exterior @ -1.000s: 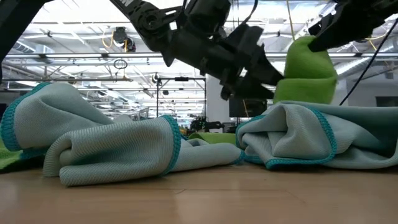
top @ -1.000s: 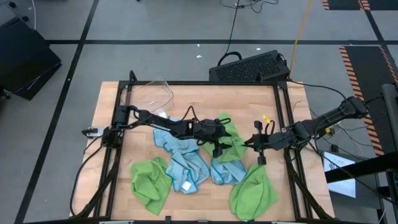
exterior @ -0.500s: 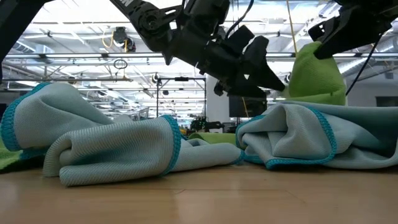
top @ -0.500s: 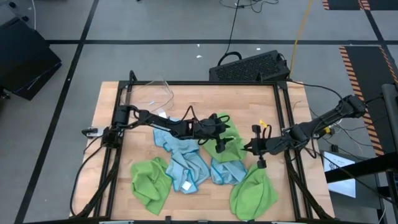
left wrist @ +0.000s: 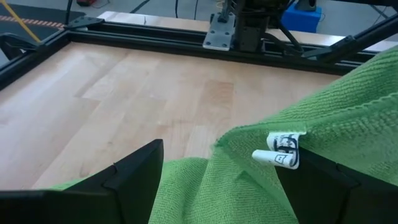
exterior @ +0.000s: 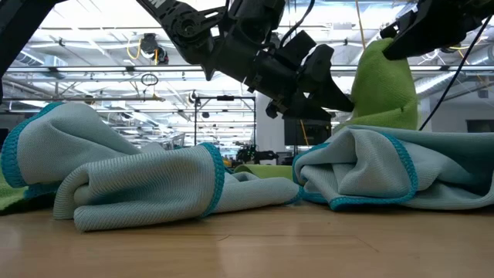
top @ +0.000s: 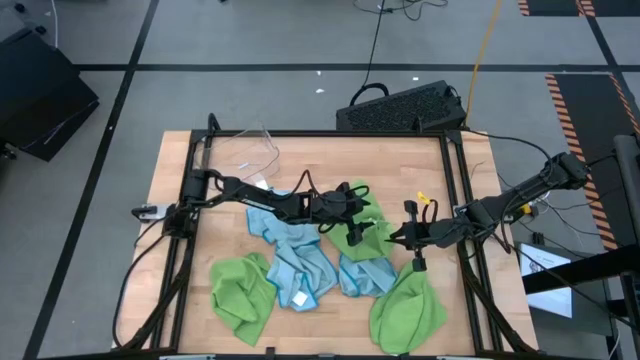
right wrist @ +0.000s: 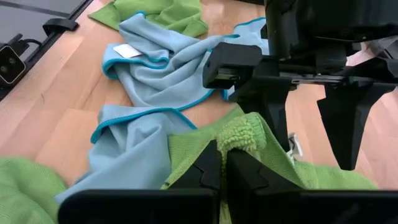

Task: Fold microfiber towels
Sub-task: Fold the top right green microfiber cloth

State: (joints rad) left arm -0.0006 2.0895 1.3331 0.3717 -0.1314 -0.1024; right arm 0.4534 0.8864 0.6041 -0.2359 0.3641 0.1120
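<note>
The lime green microfiber towel [top: 368, 232] being worked lies just right of the middle of the high view, one corner pulled up off the surface into a soft peak at its right edge. That corner is pinched by the right pincer [top: 397, 238], whose fingers are pressed together on a small bunch of the green pile, plain in the right wrist view. The left pincer [top: 355, 231] hangs spread just over the same towel, its fingers wide either side of the cloth's hem and small white tag [left wrist: 279, 149], holding nothing. The cloth looks light, limp and grippy rather than slippery; it will sag and drape from any hold, so a hemmed corner seems the best place to grip, the two holds set well apart along one edge. Around it lie crumpled light blue towels with teal hems [top: 296, 258] to the lower left, touching it, and other green towels [top: 408, 309] [top: 243, 293] toward the bottom of the frame. The open wooden surface [top: 330, 158] lies toward the upper middle, inside the black frame rails [top: 320, 133], beside a clear plastic bin [top: 247, 152] at upper left.
</note>
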